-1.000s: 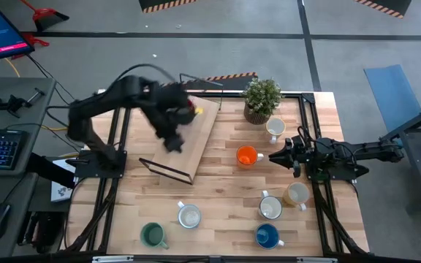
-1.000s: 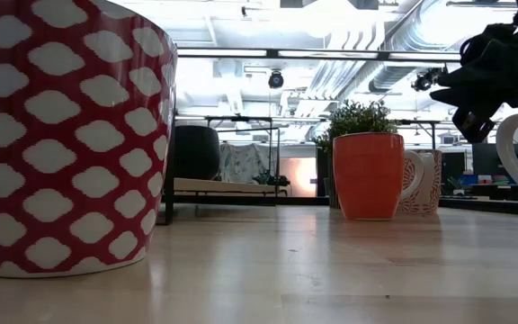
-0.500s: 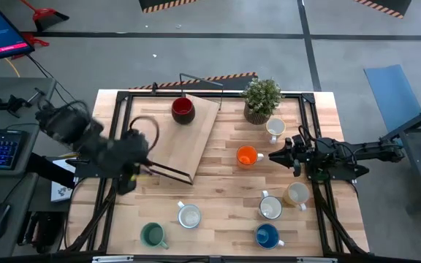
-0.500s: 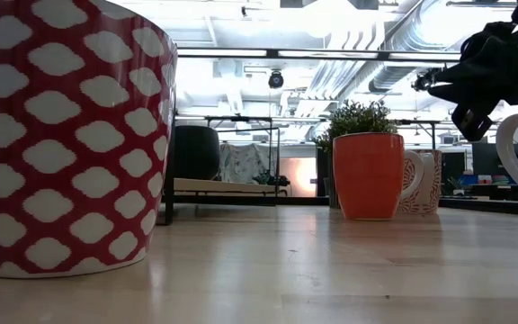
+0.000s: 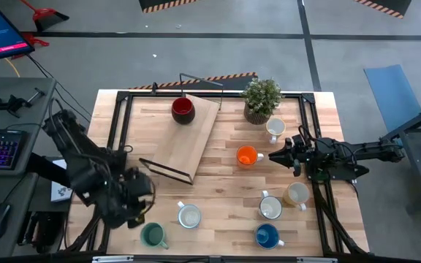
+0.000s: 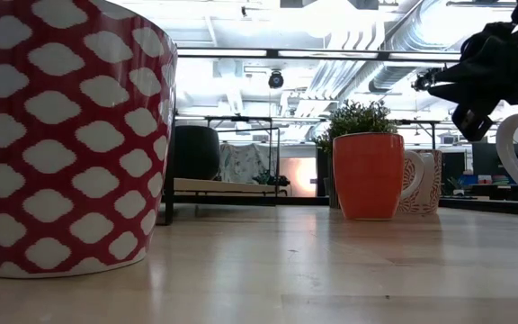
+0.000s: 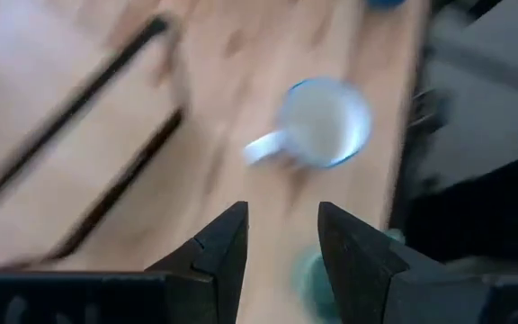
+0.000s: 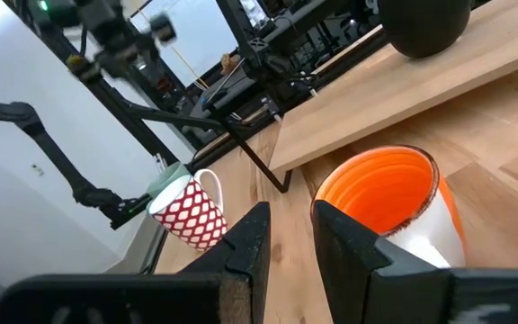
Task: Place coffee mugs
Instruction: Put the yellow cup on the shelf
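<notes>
One red mug (image 5: 183, 109) stands on the raised board (image 5: 196, 139). I have the left gripper (image 5: 139, 212) near the table's front left, fingers slightly apart, empty, above the teal mug (image 5: 152, 235) and white mug (image 5: 189, 215). The right gripper (image 5: 276, 155) waits just beside the orange mug (image 5: 247, 155), fingers narrowly parted, empty. Next I judge: draw the left arm back to wait, move the right gripper to the mug by the plant.
</notes>
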Tool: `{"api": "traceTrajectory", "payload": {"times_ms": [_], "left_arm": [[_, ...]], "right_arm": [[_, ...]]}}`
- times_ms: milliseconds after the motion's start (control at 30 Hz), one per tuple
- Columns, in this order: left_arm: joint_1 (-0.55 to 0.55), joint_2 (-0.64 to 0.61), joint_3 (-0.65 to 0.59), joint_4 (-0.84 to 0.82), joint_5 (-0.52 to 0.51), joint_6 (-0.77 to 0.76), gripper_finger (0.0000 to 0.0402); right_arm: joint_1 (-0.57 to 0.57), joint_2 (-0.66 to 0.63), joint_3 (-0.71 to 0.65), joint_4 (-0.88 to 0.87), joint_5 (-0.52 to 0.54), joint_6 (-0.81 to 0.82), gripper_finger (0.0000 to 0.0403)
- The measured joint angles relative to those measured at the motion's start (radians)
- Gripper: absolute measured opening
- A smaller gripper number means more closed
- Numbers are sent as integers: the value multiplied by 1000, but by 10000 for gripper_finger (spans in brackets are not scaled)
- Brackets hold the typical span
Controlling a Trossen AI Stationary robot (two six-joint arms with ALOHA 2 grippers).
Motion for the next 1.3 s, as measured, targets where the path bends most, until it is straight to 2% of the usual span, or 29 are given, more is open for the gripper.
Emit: {"api": "traceTrajectory", "payload": {"times_ms": [233, 367, 467, 533, 667, 767, 900, 967, 1167, 1300], "left_arm": [[-40, -153, -415, 476, -221, 73, 126], [-12, -244, -640, 846, -229, 135, 126], [-5, -292, -751, 1144, -217, 294, 126], [4, -313, -786, 1261, -215, 398, 126], [27, -338, -797, 1273, -218, 506, 126], [33, -352, -797, 1239, -213, 512, 126], [32, -372, -797, 1167, -201, 461, 126], [32, -384, -797, 1156, -191, 420, 126], [32, -397, -797, 1152, -178, 405, 126], [32, -396, -797, 1150, -178, 401, 126]], "right_arm": [[0, 0, 0, 8, 0, 94, 74], [0, 1, 1, 76, 0, 97, 74], [0, 5, 26, 91, 20, 61, 71], [0, 26, 69, 64, 40, 20, 66], [-1, 126, 205, -69, 76, -79, 51], [-4, 239, 338, -291, 153, -113, 41], [-27, 396, 495, -622, 293, -25, 35], [-49, 463, 557, -729, 320, 5, 39], [-131, 598, 682, -765, 314, -144, 89], [-226, 677, 707, -784, 276, -154, 131]]}}
